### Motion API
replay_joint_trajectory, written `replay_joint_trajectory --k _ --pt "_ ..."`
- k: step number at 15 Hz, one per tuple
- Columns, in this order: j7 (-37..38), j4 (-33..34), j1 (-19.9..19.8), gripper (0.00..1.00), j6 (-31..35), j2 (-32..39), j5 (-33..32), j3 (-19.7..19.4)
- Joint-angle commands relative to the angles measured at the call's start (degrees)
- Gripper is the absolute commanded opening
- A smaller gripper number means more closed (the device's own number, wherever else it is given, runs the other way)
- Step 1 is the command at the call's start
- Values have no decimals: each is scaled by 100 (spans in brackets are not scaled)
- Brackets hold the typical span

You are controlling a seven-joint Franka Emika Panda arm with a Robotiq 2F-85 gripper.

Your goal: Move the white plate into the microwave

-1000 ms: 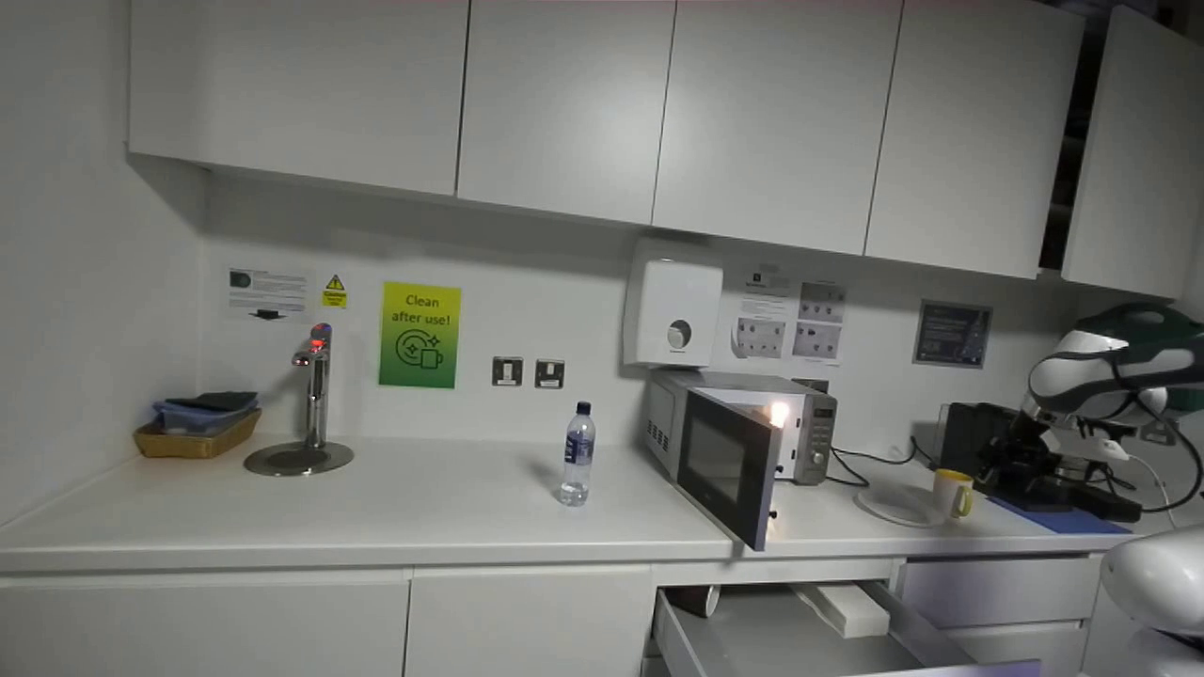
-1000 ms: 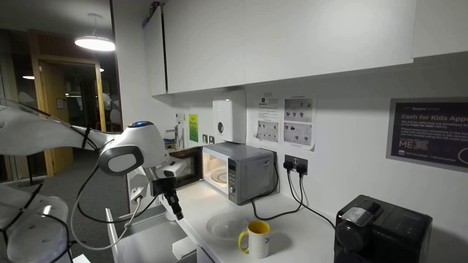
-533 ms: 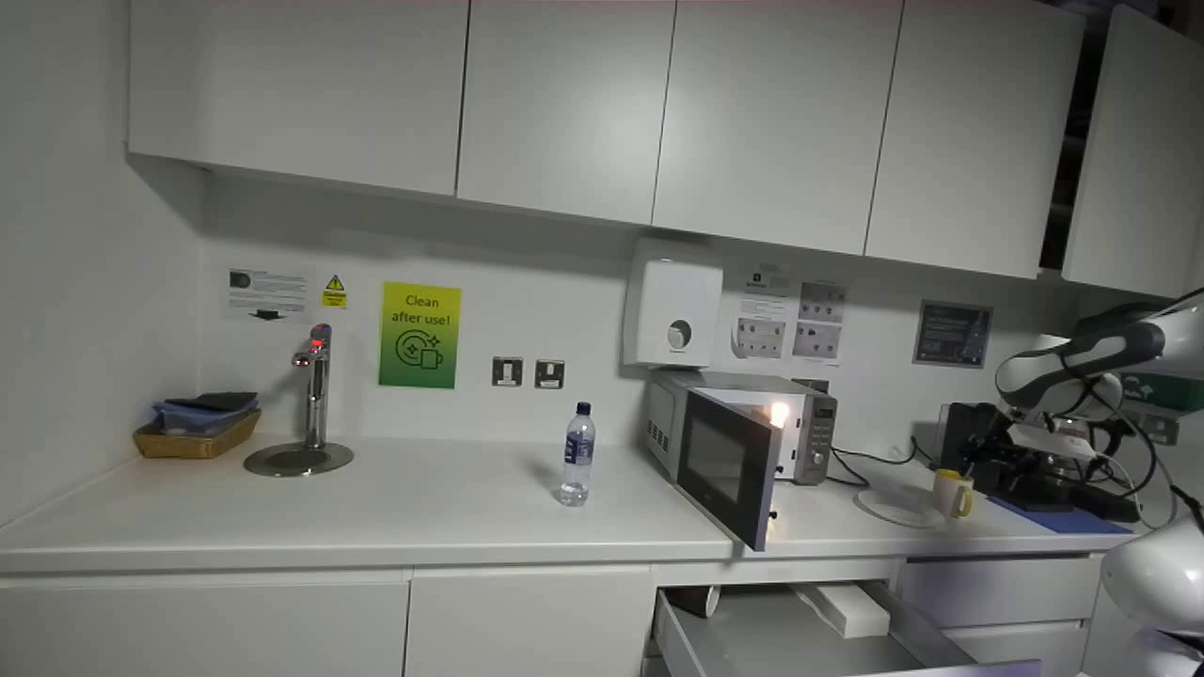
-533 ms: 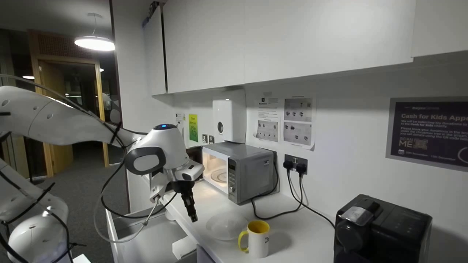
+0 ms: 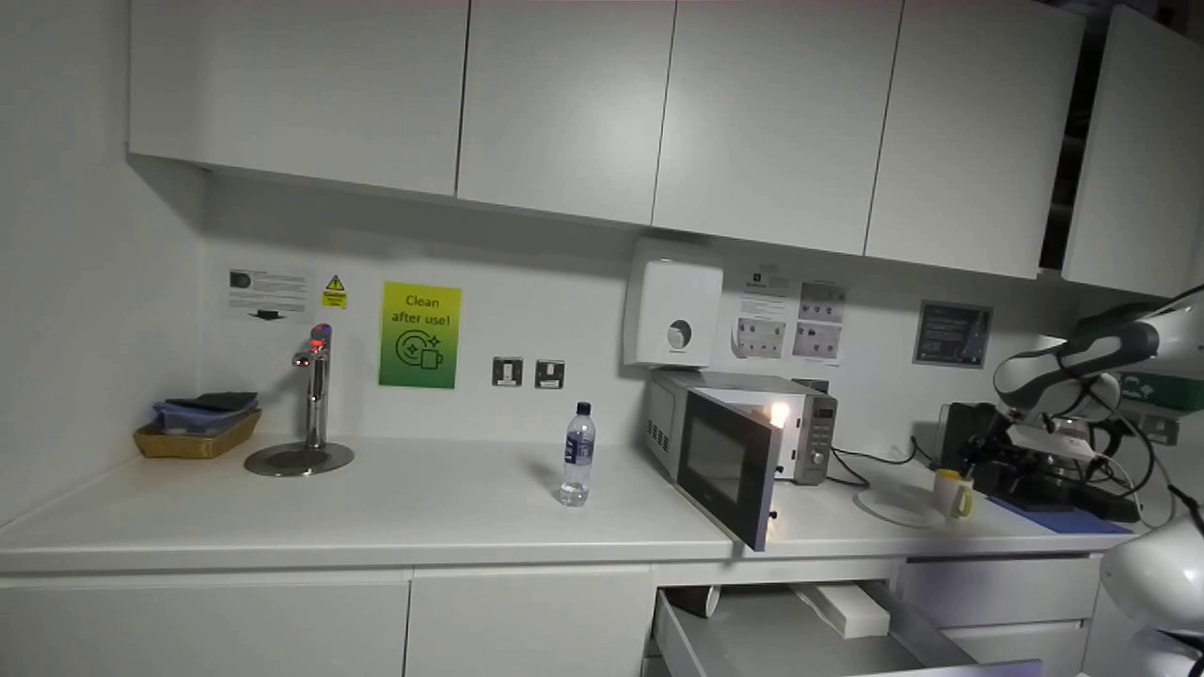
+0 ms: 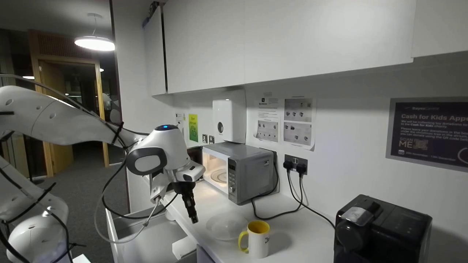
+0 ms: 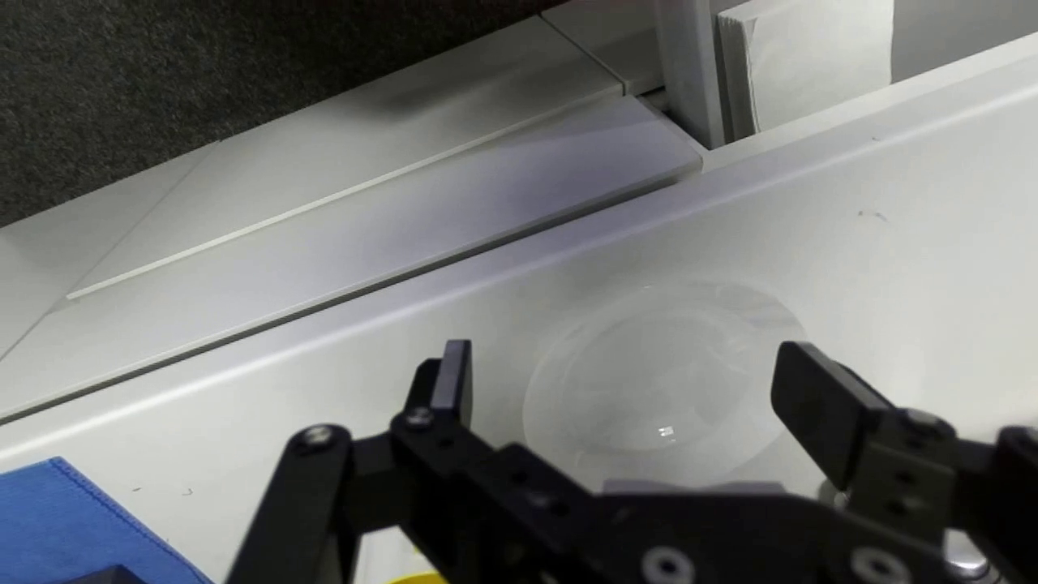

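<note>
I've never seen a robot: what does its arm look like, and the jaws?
The smooth, rounded, glossy white arm has a grey-rimmed oval white cap and a small blue light. Thin black ties circle it; a thin black cable and a thin pale cable loop below. The two blocky black jaws have round silvery screw heads.

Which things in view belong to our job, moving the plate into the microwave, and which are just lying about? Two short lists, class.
For the job:
microwave, standing open
plate, outside it
gripper, open, holding nothing

Just lying about:
mug, beside the plate
bottle, upright
coffee machine
blue mat
basket
</note>
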Motion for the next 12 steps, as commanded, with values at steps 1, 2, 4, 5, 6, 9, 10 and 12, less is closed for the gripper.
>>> replay_joint_trajectory --k 1,2,4,5,6,9,10,12 --pt "113 161 -293 100 218 261 23 100" --pt "100 240 -316 100 281 350 70 47" --pt "92 396 -398 100 491 579 68 -4" --pt "103 459 -430 100 589 683 79 -16" --pt "165 586 -425 100 683 860 151 -32" --pt "296 875 -360 100 900 1327 354 -60" --pt "294 994 -277 100 963 1531 583 -102" --pt "278 1183 -191 100 1030 1823 962 -115"
